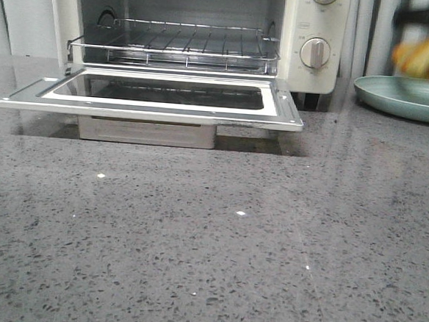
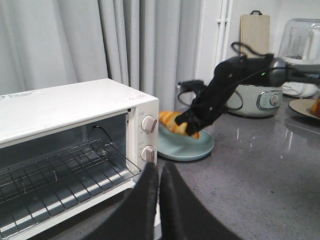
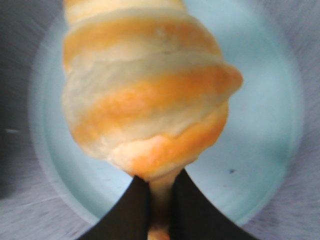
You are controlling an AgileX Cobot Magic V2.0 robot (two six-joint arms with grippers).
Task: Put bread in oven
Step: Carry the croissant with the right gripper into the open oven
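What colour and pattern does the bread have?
The bread is golden-orange with pale cream stripes, clearest in the right wrist view.

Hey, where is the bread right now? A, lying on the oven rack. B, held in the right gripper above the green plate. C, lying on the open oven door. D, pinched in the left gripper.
B: the right gripper is shut on the bread, lifted over the plate; the oven rack is bare.
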